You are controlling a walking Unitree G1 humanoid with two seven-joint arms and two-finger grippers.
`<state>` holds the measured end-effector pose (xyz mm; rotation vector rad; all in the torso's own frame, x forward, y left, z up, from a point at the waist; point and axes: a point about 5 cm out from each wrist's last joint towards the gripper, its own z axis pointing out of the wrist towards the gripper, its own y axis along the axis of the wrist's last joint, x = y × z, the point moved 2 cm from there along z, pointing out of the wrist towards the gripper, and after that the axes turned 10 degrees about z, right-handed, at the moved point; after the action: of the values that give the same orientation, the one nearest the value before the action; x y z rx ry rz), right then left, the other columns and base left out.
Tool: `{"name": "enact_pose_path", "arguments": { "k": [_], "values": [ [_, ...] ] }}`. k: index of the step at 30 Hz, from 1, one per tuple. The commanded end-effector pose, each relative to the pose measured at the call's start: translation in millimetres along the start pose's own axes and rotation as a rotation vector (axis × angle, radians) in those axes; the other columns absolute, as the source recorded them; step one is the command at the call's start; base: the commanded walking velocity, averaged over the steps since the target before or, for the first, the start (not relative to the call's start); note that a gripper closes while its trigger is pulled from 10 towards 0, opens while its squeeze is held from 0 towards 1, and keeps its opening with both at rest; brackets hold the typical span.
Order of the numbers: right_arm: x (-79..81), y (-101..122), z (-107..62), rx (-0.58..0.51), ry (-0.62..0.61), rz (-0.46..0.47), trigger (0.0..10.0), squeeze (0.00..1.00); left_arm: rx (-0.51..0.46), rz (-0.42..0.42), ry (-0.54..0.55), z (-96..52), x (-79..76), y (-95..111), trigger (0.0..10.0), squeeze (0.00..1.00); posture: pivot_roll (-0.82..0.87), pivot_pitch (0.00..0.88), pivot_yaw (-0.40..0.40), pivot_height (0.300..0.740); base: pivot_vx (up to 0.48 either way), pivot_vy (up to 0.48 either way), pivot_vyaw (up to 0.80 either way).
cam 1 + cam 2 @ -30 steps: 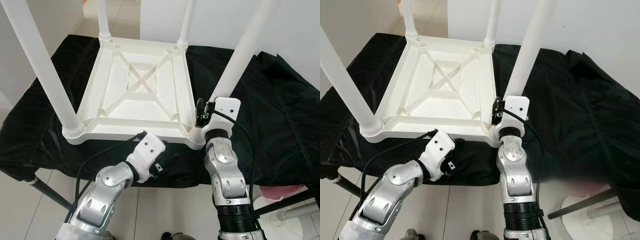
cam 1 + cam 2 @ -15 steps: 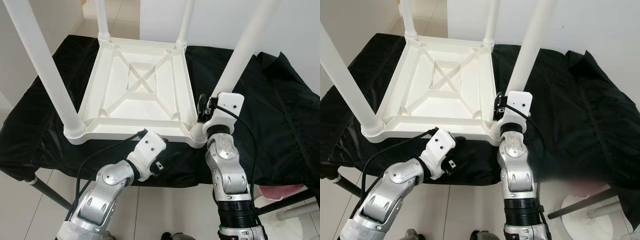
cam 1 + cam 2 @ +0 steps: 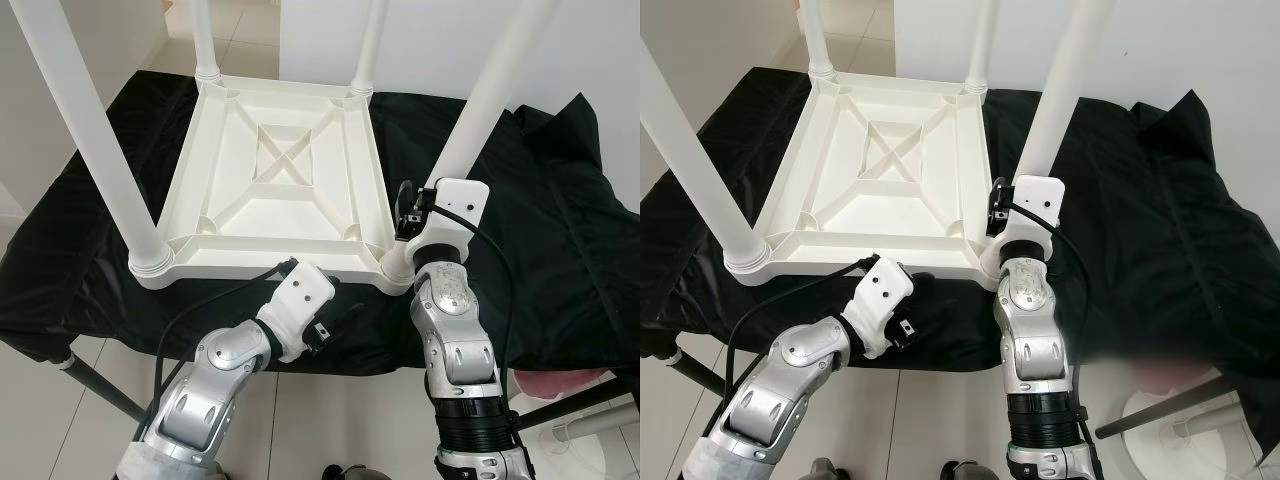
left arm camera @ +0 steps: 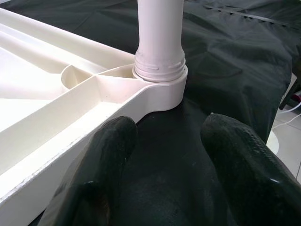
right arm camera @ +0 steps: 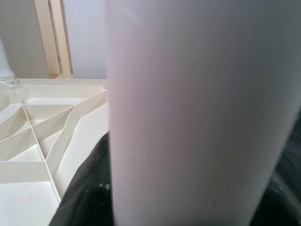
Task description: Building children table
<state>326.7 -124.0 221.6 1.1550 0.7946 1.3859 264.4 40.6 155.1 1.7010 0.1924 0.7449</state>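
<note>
Right gripper [image 3: 408,212] has shifted slightly up the near-right leg [image 3: 478,110], right of centre.
Its jaws clamp that leg; left gripper [image 4: 164,155], jaws apart, rests beside the upturned table [image 3: 275,190].

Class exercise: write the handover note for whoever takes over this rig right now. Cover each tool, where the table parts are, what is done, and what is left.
Right tool: shut on the near-right leg, low down, just above its socket.
Left tool: open, empty, fingers on the black cloth beside the tabletop's near edge, facing that same corner socket.
Tabletop: upside down on the cloth, ribbed underside up.
Done: all four legs stand upright in their corner sockets.
Left: whether the near-right leg is fully seated cannot be told; check it, release, then turn the table onto its legs.
</note>
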Motion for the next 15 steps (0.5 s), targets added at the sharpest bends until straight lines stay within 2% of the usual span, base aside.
{"name": "enact_pose_path", "arguments": {
  "k": [1,10,13,15],
  "values": [
    [-0.3,-0.5,0.8,0.01,-0.007,0.001,10.0,0.0,0.01,-0.022,0.014,2.1,-2.6,-2.1,10.0,0.0,0.01,0.105,-0.079,0.74,0.0,0.0,0.0],
    [1.1,-4.6,-0.2,0.031,0.003,0.009,10.0,0.0,0.014,-0.027,0.008,2.8,-7.9,-3.3,10.0,0.0,0.01,0.113,-0.078,0.74,0.0,0.0,0.0],
    [1.1,-5.9,-0.6,0.04,0.004,0.029,10.0,0.0,0.012,-0.028,0.002,2.6,-10.6,-2.8,10.0,0.0,0.01,0.115,-0.079,0.74,0.0,0.0,0.0],
    [1.9,-5.6,-0.7,0.045,0.013,0.079,10.0,0.0,0.01,-0.031,0.0,2.5,-11.3,-2.1,10.0,0.0,0.01,0.116,-0.079,0.74,0.0,0.0,0.0]
  ]
}}
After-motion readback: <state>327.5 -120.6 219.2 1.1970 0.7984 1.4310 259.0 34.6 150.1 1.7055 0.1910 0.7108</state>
